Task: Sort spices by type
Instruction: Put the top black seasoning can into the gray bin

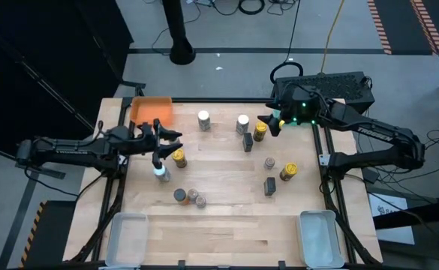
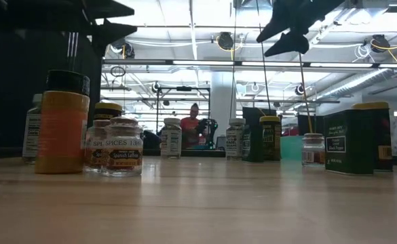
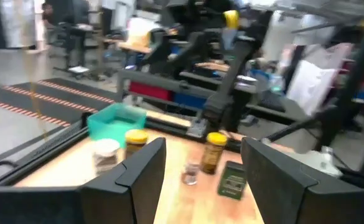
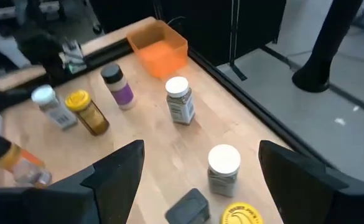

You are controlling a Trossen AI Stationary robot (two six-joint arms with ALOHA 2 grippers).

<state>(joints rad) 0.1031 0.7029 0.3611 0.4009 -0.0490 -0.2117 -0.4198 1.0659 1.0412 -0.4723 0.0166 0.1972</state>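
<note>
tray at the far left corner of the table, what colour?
Orange. The tray shows best in the right wrist view; the high view shows it too.

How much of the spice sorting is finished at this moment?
Nothing looks sorted: the small spice jars stand mixed across the wooden table, and the two clear trays are empty. In hand: nothing; the left gripper and right gripper hover open. All grouping remains.
</note>
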